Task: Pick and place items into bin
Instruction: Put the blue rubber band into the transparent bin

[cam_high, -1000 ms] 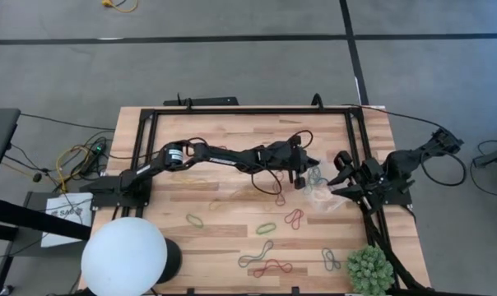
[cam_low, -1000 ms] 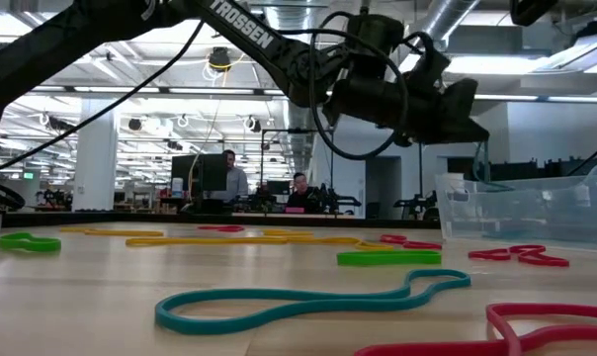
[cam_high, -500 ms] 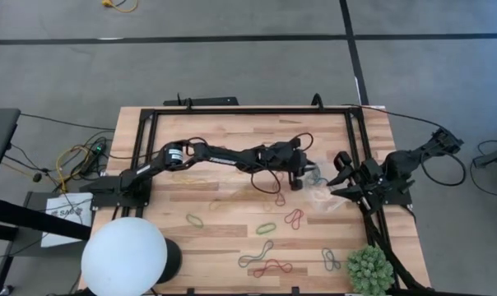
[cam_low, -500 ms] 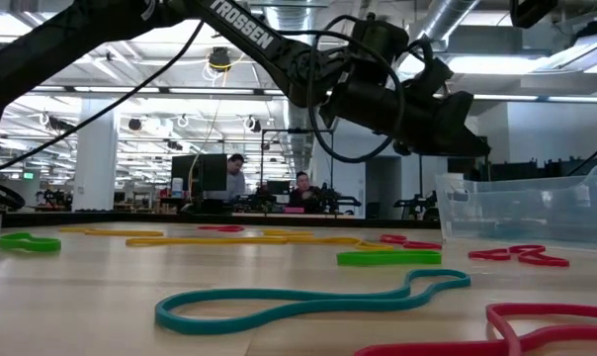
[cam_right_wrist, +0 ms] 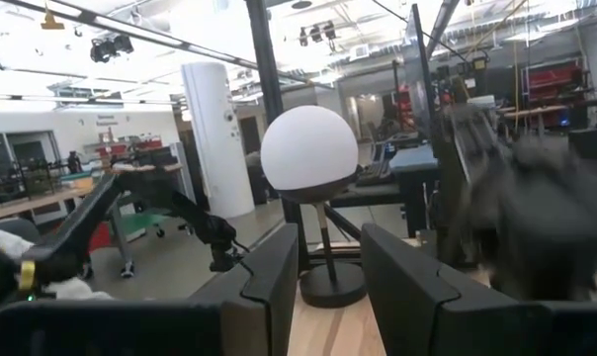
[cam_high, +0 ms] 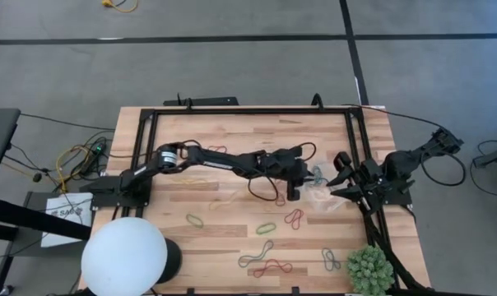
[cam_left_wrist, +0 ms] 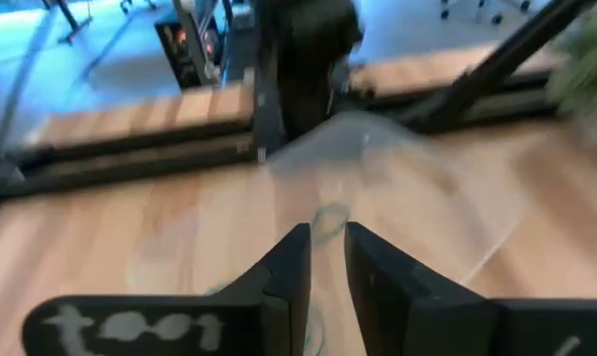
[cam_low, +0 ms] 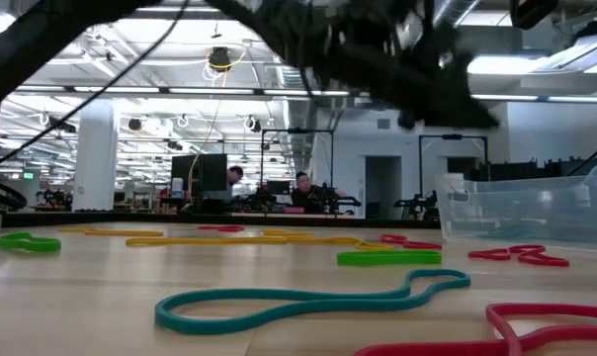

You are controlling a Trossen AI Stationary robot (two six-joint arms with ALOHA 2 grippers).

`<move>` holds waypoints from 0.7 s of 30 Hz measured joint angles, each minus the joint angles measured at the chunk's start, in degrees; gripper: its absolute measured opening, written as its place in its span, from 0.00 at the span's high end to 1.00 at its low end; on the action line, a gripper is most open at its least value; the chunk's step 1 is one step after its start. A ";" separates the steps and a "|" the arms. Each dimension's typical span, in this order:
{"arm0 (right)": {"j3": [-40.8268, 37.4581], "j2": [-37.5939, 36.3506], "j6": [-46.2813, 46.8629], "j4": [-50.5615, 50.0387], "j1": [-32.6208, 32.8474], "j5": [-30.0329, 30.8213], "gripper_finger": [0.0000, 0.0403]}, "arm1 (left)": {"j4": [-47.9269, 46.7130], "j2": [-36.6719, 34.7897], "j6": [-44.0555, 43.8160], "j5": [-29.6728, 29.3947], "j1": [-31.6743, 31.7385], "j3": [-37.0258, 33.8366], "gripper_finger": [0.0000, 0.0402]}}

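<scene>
White globe lamp (cam_high: 123, 255), near left corner of the bench (cam_high: 224, 131), clear of the work. Left arm, reaching across the middle of the bench, its tool (cam_high: 294, 182) just beside the bin (cam_high: 321, 194); in the left wrist view the two fingers (cam_left_wrist: 289, 262) stand a narrow gap apart with nothing between them, so I take it as empty and parted, placed where a band could be dropped over the wall. Rubber bands, loose on the bench: green one (cam_high: 196, 220), green one (cam_high: 267, 228), red figure-eight (cam_high: 294, 218), grey-green loop (cam_high: 256, 255), red loop (cam_high: 272, 268), teal twist (cam_high: 331, 261); all lie flat and apart, presumably scattered so each can be picked singly. Bin, clear plastic, right of centre, a teal band (cam_high: 315, 174) at its far end, seemingly inside; it sits between the two arms, within reach of both. Right tool (cam_high: 341, 178), held well above the bin's right side, fingers parted in its wrist view, gripping nothing that I can see; idle in the air. Spiky green plant (cam_high: 369, 270), near right corner.
</scene>
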 joint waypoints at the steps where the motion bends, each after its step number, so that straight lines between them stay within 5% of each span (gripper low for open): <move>1: 0.00 0.00 0.64 -0.26 0.00 0.00 0.73 | -1.14 -1.52 0.03 0.06 -0.12 0.03 0.87; 14: 0.00 0.02 10.75 -9.02 0.00 -0.07 0.73 | -46.74 -26.73 -0.25 -0.20 -1.19 0.07 0.90; 21: -0.04 0.00 10.76 -10.37 0.00 0.05 0.73 | -58.15 -36.81 -4.00 -2.82 -6.49 -0.79 0.90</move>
